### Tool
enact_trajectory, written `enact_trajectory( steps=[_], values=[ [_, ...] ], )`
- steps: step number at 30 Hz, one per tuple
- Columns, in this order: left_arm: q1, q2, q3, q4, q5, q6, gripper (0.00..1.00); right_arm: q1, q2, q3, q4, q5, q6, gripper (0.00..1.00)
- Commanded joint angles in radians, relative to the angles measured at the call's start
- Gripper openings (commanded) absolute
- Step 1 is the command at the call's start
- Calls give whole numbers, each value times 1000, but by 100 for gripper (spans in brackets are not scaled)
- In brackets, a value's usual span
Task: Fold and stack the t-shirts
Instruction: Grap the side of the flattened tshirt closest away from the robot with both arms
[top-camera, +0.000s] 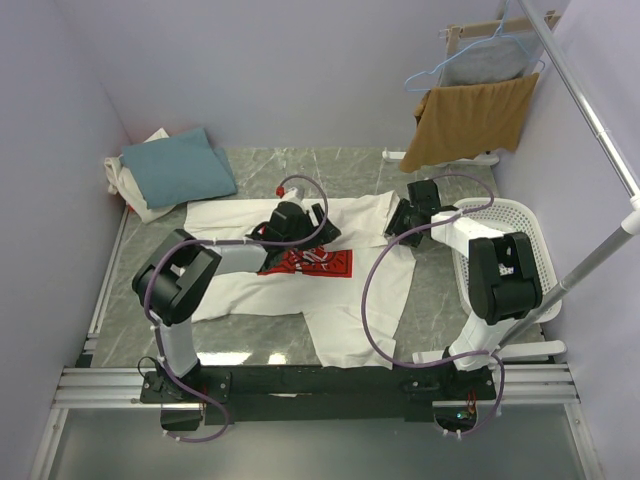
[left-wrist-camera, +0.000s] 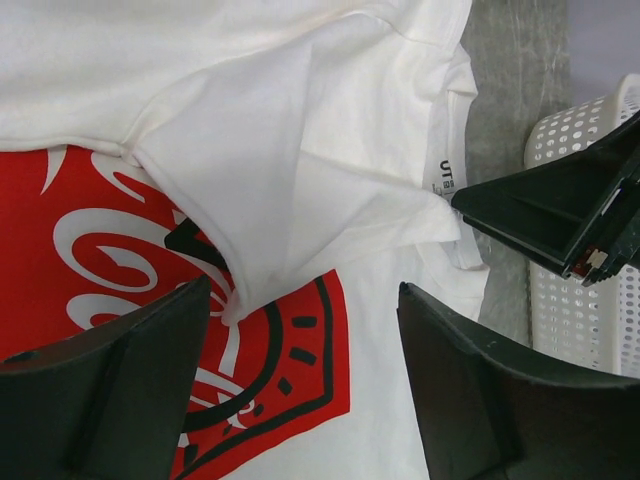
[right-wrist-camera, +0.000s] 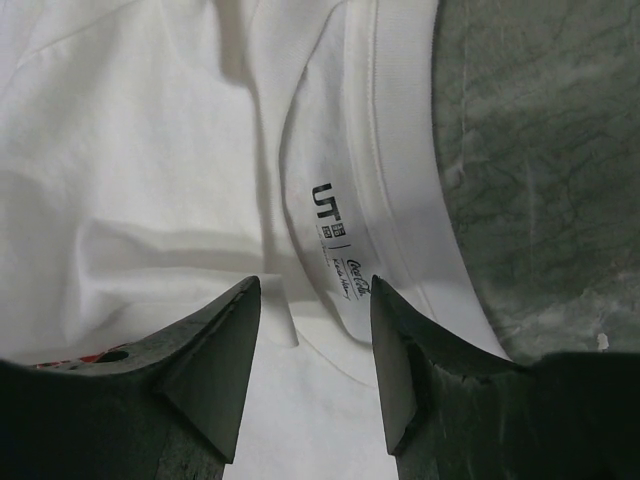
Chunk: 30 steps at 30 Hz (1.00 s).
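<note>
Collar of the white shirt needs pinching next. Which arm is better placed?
Right. The right end effector hangs open directly over the collar, label between its fingers. The left end effector sits over the red print, farther from the neckline.

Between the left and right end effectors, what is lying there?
Only the white t-shirt: its collar with the neck label and a folded-over flap. The left wrist view shows it best.

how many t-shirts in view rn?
3. White printed one spread mid-table; teal one folded at back left; off-white one beneath it. More could be hidden in the basket.
</note>
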Motion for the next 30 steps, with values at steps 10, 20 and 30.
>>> enact_trajectory(
  steps=[10,20,30],
  values=[
    [-57,69,61,44,-44,-5,65,-8,44,12,86,-145,-7,46],
    [-60,52,84,-33,-40,7,34,-8,4,-36,137,-248,4,0],
    [-56,-72,114,-272,-31,27,22,1,-214,-175,79,-223,-20,0]
  ],
)
